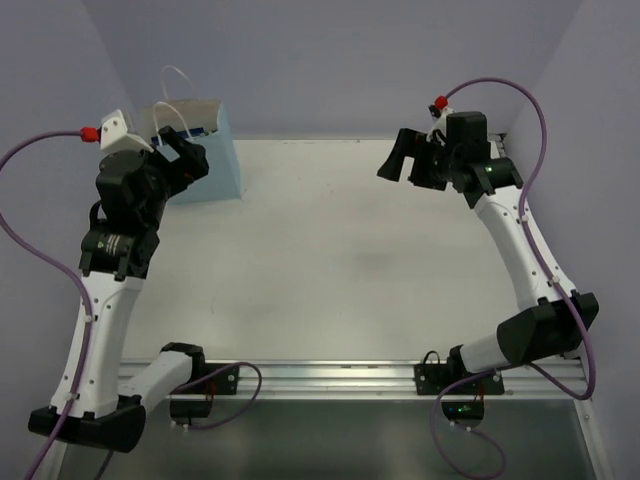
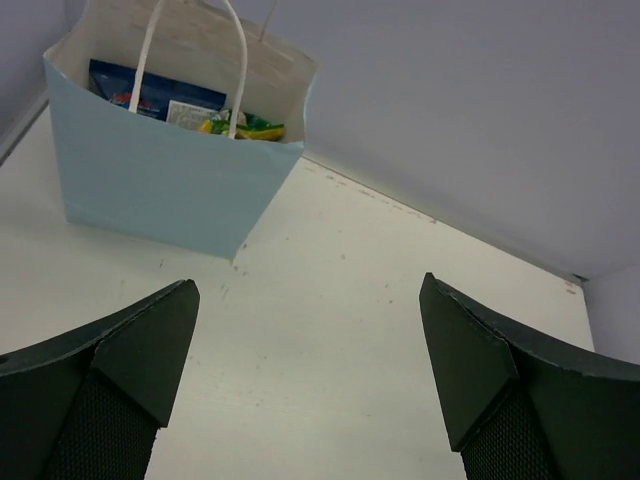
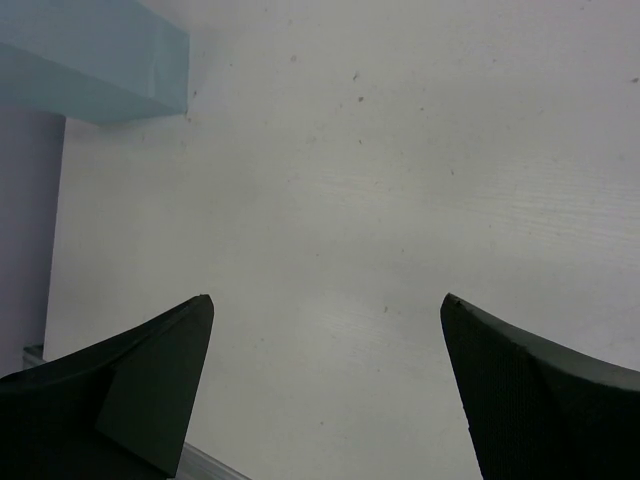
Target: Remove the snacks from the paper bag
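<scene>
Pale-blue paper bag (image 2: pixel 160 190) stands upright at the far left corner of the worktop (image 1: pixel 330 260). Its mouth is open, and a dark blue packet (image 2: pixel 140 95) and a yellow-green packet (image 2: pixel 250 127) show inside, not yet lifted out. Our left claw (image 2: pixel 308 285) hangs just in front of it, jaws spread wide and empty. We judge it best to rise above the rim, come down between the string handles (image 2: pixel 150 50) and pinch one packet without tipping the light bag. Far right, our right claw (image 3: pixel 328 300) is likewise parted and empty; it could steady the bag's wall.
</scene>
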Motion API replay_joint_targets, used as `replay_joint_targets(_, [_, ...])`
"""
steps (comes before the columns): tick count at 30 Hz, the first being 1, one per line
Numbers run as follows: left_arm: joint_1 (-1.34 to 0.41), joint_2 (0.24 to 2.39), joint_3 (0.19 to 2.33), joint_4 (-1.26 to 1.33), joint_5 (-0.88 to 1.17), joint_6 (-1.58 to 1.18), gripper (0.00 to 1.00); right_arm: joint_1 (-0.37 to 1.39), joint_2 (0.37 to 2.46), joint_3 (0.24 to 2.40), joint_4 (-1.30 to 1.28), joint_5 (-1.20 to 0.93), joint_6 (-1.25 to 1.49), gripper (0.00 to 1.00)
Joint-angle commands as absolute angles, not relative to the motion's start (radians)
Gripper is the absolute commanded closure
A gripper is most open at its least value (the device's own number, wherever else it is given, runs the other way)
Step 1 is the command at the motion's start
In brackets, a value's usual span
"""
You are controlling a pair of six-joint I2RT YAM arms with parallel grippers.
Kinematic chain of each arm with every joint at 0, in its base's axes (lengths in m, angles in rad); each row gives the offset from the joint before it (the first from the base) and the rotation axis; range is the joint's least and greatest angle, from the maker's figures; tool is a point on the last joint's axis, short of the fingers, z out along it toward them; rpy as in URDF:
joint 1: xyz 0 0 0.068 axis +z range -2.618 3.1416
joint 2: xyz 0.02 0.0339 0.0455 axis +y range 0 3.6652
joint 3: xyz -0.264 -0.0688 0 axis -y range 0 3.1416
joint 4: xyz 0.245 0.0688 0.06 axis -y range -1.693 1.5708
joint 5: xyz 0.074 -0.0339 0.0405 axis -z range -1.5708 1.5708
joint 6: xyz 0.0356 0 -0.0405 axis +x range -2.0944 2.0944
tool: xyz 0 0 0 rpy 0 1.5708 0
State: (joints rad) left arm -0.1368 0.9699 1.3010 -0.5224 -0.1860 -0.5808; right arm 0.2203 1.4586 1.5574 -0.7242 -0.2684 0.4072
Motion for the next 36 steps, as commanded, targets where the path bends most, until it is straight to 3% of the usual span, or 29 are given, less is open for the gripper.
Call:
replay_joint_targets(1, [-0.129,1.097,1.441,-0.672,-0.273,-0.532,0.0,0.229,1.476,1.618,-0.752,-0.201,0.373,0.01])
replay_joint_targets(6, [-0.081,1.322,1.711,-0.77,-0.437,-0.505,0.0,0.229,1.555,1.715,-0.848,-0.147,0.377,0.01])
replay_joint_targets(11, [-0.008,1.552,1.933,-0.793,-0.408,-0.482,0.0,0.248,1.558,1.717,-0.827,-0.184,0.385,0.01])
replay_joint_targets(14, [0.088,1.636,1.962,-0.834,-0.313,-0.534,0.17,0.253,1.577,1.706,-0.824,-0.204,0.391,0.01])
replay_joint_targets(17, [0.118,1.722,2.026,-0.92,-0.233,-0.568,0.18,0.259,1.586,1.701,-0.821,-0.207,0.391,0.01])
replay_joint_targets(26, [0.161,1.747,2.057,-0.806,-0.092,-0.623,0.16,0.262,1.58,1.681,-0.801,-0.206,0.385,0.01])
replay_joint_targets(30, [0.164,1.715,1.988,-0.747,0.036,-0.744,0.16,0.262,1.595,1.695,-0.808,-0.196,0.382,0.01])
replay_joint_targets(36, [0.163,1.608,1.868,-0.664,0.015,-0.876,0.16,0.264,1.605,1.706,-0.805,-0.207,0.379,0.01])
